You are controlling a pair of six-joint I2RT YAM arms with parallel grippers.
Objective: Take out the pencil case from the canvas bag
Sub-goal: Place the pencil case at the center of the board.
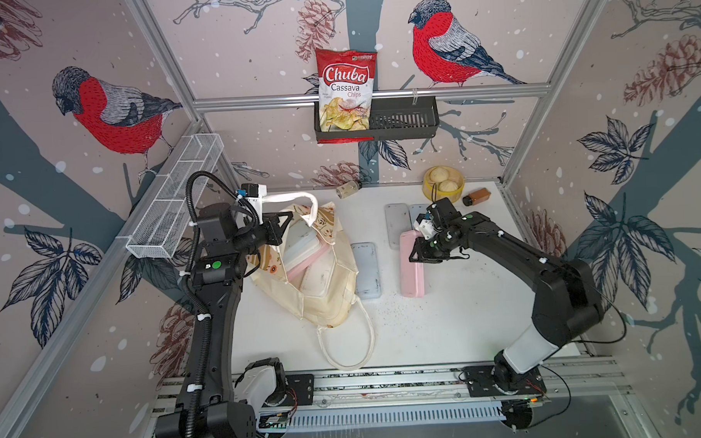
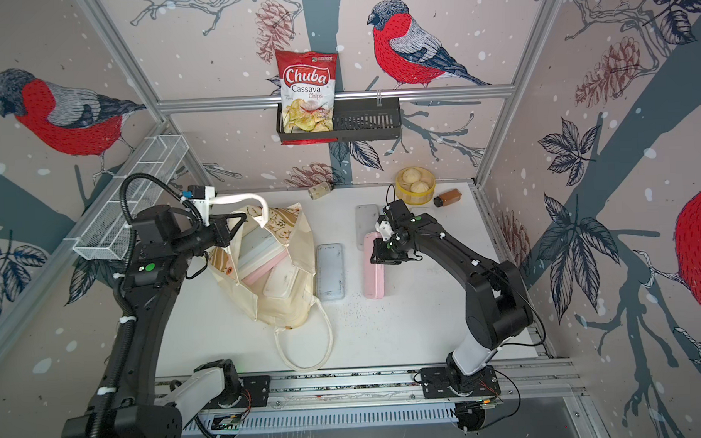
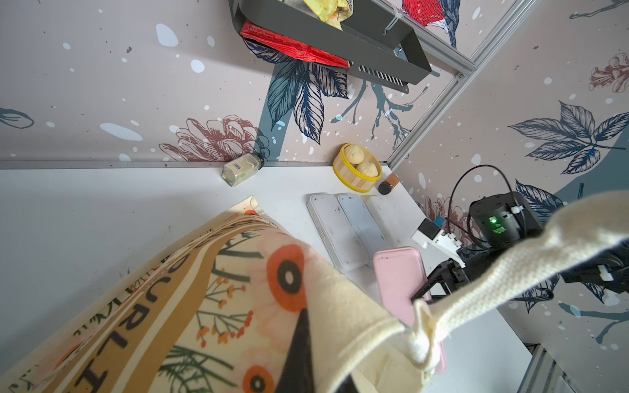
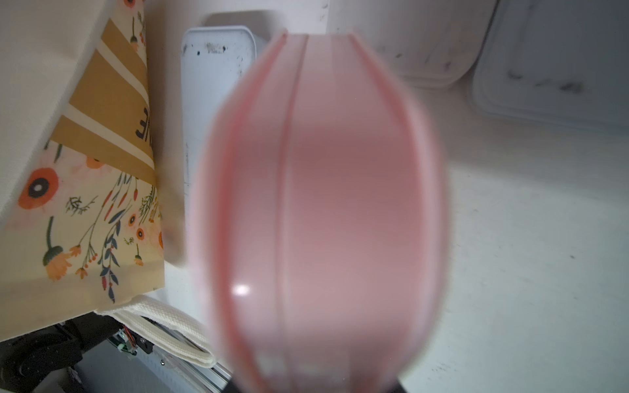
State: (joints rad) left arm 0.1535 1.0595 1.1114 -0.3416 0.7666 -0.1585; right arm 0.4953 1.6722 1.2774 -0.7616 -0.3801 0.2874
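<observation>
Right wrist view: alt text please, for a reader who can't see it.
A pink pencil case, blurred and very close to the lens, fills the middle of the frame. Beside it are the floral, tan-banded side of the canvas bag with a loop handle, and a pale blue-grey case lying on the white table.

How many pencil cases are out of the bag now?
5: pink case in the right tool, blue case beside the bag, three cases side by side at the rear. Others lie inside the bag, some maybe hidden.
</observation>
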